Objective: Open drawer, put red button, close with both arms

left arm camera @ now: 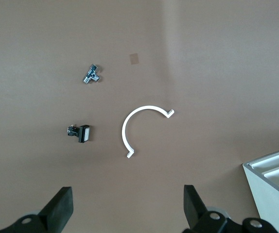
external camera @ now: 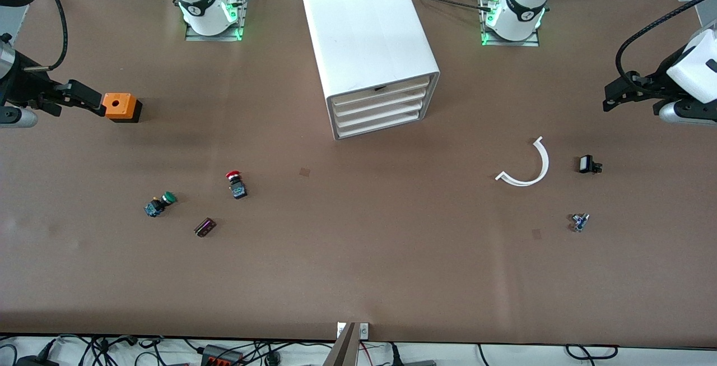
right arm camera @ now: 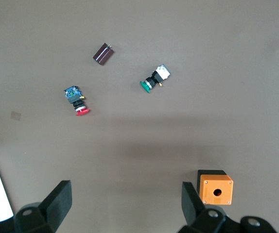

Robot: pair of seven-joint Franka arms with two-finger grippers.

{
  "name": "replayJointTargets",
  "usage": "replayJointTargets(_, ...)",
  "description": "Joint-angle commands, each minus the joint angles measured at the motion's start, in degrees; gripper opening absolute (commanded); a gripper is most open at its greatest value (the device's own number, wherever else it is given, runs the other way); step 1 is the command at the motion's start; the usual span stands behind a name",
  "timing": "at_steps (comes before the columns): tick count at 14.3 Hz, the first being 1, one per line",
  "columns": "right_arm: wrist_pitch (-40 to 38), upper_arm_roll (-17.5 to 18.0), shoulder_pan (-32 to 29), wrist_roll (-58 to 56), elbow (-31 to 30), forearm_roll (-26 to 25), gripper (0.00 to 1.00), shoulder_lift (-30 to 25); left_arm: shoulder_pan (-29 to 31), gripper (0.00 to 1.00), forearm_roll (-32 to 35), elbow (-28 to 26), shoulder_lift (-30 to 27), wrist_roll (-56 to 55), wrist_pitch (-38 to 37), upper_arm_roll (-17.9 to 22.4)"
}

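Note:
The white four-drawer cabinet stands mid-table near the arms' bases, its front toward the front camera. Its second drawer is shut, like the others. The red button lies on its side on the table, nearer the front camera than the cabinet and toward the right arm's end; it also shows in the right wrist view. My right gripper hangs open and empty beside the orange box. My left gripper hangs open and empty over the left arm's end of the table.
A green-capped button and a small dark block lie near the red button. A white curved strip, a small black part and a small metal part lie toward the left arm's end.

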Motion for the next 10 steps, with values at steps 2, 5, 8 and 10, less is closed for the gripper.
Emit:
replayJointTargets(2,-0.57,0.81,-0.63,0.81,-0.72,-0.87,1.0,-1.15,0.19,1.0,0.55,1.38,0.33,0.11,-1.35,-0.14)
replayJointTargets(5,-0.66,0.81,-0.63,0.72,-0.72,-0.87,1.0,-1.15,0.19,1.0,0.55,1.38,0.33,0.11,-1.35,-0.14)
replayJointTargets(8,-0.83,0.81,-0.63,0.72,-0.81,-0.87,1.0,-0.89,0.37,1.0,0.02,1.38,0.41,0.11,-1.53,-0.14)
replayJointTargets(10,-0.83,0.81,-0.63,0.81,-0.81,-0.78,1.0,0.07,0.37,1.0,0.02,1.38,0.68,0.37,-2.57,-0.23)
